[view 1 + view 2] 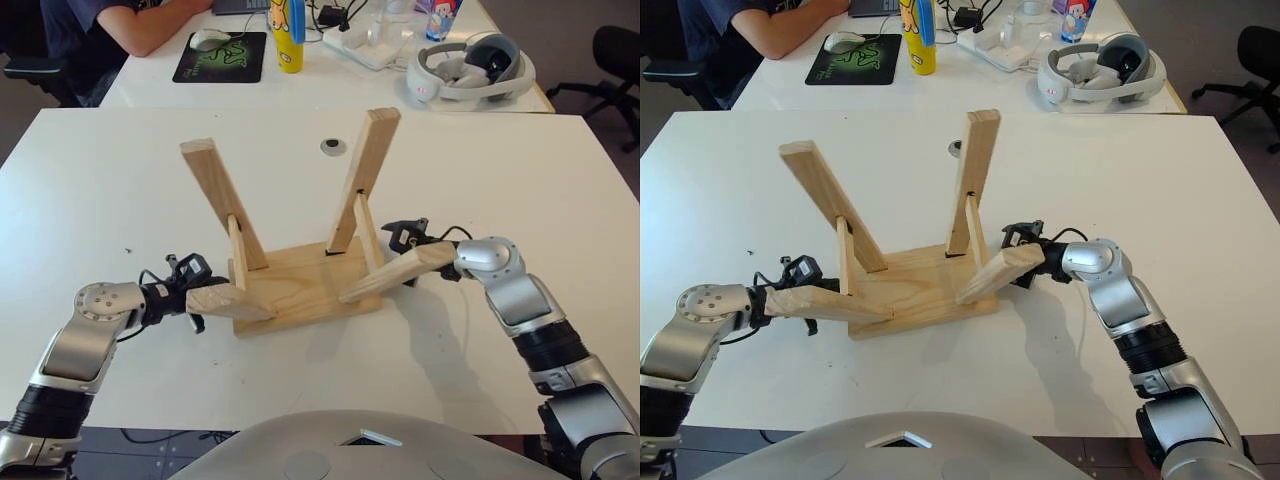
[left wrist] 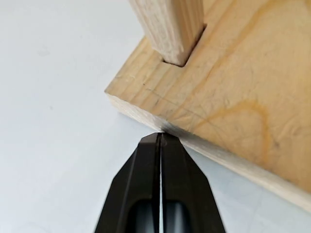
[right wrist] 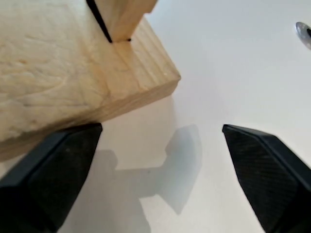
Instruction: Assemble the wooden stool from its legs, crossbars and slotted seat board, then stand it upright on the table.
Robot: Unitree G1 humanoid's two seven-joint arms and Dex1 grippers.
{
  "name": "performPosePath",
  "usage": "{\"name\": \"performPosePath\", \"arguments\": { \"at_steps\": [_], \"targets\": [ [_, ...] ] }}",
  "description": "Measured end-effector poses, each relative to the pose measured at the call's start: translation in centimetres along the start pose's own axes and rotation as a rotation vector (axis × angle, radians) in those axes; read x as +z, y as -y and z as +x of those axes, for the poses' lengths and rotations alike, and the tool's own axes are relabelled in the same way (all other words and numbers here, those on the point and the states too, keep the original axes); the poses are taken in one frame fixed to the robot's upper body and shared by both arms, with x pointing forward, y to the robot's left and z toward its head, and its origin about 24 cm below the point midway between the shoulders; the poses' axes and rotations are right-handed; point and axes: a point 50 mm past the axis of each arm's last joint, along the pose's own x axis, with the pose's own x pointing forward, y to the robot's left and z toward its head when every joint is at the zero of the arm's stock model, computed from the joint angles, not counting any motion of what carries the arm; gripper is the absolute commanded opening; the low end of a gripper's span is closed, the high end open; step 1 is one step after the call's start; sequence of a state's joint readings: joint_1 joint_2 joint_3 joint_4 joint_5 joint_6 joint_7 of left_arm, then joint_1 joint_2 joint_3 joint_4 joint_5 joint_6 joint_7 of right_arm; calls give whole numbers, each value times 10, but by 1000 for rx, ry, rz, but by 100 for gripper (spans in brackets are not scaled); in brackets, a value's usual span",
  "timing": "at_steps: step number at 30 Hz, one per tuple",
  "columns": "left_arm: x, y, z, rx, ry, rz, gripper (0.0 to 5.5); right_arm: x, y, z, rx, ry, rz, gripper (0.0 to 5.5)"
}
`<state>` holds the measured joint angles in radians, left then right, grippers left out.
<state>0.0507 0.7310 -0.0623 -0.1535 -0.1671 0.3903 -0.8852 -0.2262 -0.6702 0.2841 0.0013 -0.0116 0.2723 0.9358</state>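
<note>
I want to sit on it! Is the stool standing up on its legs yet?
No, the seat board lies flat on the table and the legs stick up into the air.

The slotted seat board [image 1: 300,285] lies flat on the white surface [image 1: 100,180], between the left claw [image 1: 192,296] and the right claw [image 1: 405,243]. One leg [image 1: 228,300] slants outward from the board, its free end at the left claw. A second leg [image 1: 395,275] slants outward to the right claw. Beyond the claws, two taller legs [image 1: 222,200] [image 1: 365,175] rise from the board, splayed apart. A thin crossbar [image 1: 238,255] joins the legs on the left claw's side.
</note>
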Motion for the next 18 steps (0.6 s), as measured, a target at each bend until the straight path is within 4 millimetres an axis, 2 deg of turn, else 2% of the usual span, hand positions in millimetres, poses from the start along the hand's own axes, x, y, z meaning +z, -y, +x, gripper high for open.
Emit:
{"name": "performPosePath", "arguments": {
  "at_steps": [3, 5, 7, 11, 13, 15, 17, 18],
  "targets": [
    [14, -6, 9, 23, 55, 17, 0, -6, 2, -9, 7, -13, 51, 461],
    [28, -7, 16, 18, 116, 41, 0, -4, 6, -12, -10, 11, 69, 461],
    [36, -10, 20, 24, 148, 58, 0, 4, 20, -21, -63, 33, 58, 442],
    [32, -14, 19, 52, 143, 49, 0, 20, 62, -57, -222, 38, 2, 387],
    [32, -16, 18, 70, 146, 48, 0, 33, 83, -74, -305, 66, -17, 354],
    [31, -16, 18, 75, 147, 47, 0, 56, 111, -92, -472, 145, -35, 325],
    [31, -16, 19, 81, 152, 47, 0, 81, 129, -102, -600, 312, 8, 295],
    [31, -15, 20, 81, 156, 47, 0, 99, 136, -105, -641, 450, 58, 277]
  ]
}}
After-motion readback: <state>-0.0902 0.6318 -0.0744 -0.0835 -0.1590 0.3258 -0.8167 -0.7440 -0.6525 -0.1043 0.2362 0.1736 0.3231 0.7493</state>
